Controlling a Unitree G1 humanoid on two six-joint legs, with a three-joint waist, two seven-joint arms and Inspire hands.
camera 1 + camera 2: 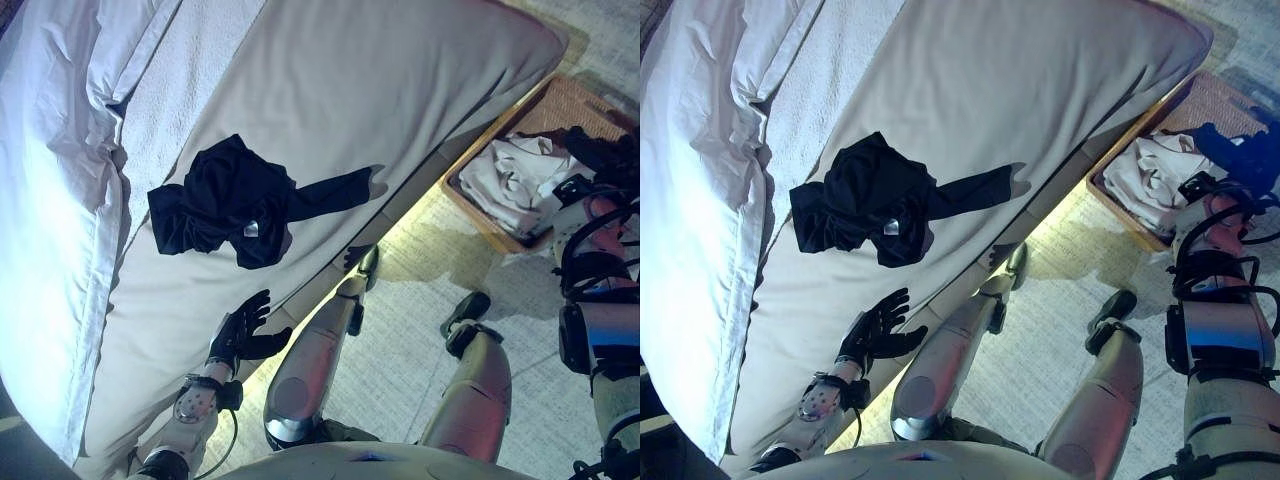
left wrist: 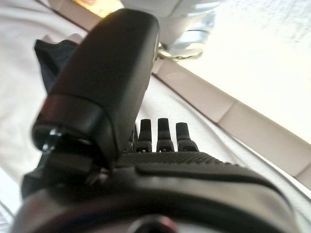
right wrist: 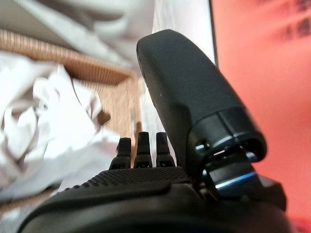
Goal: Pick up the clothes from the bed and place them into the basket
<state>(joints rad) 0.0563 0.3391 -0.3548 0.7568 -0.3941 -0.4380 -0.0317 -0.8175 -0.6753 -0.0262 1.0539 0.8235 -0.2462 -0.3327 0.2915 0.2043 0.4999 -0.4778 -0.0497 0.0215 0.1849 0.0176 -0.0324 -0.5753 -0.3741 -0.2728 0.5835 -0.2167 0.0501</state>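
A crumpled black garment [image 1: 235, 200] lies on the white bed [image 1: 380, 80], one sleeve stretched toward the bed's edge; it also shows past the thumb in the left wrist view [image 2: 46, 58]. My left hand [image 1: 238, 330] hovers open at the bed's near edge, a little short of the garment, fingers [image 2: 160, 138] straight and holding nothing. The wicker basket [image 1: 565, 100] stands on the floor beside the bed, with white clothes [image 1: 510, 175] in it. My right hand [image 1: 605, 150] is over the basket, open and empty, fingers [image 3: 141, 145] pointing at the white clothes [image 3: 48, 121].
A folded white duvet and pillows [image 1: 60, 150] run along the bed's far side. Pale carpet [image 1: 420, 260] covers the floor between the bed and the basket.
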